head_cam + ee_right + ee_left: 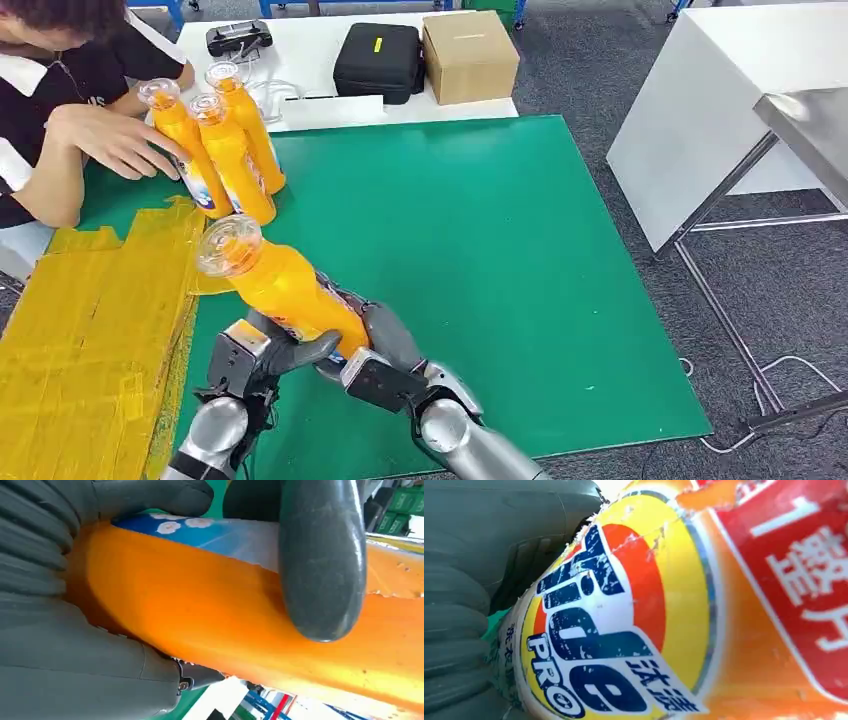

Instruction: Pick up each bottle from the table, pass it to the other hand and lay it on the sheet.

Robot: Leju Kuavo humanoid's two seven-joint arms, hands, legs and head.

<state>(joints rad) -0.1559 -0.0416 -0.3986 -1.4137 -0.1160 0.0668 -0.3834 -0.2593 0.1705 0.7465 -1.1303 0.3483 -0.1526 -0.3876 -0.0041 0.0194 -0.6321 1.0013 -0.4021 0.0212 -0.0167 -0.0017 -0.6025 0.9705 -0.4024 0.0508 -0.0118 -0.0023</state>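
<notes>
Hands meet low in the frame: the left hand [262, 352] and right hand [385, 345] both seemingly grip one tilted bottle [280, 285] above the green mat [480, 250]. Three upright bottles [228, 140] stand upper left, near the yellow sheet [90, 330].

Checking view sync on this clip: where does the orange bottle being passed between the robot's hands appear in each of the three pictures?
Head view: held bottle low and left of centre, tilted, clear cap toward the yellow sheet, base between both hands.
Left wrist view: bottle close up, Tide Pro label facing the camera.
Right wrist view: bottle's orange body runs across the picture under a dark finger.
Shared landmark: the green mat.
</notes>
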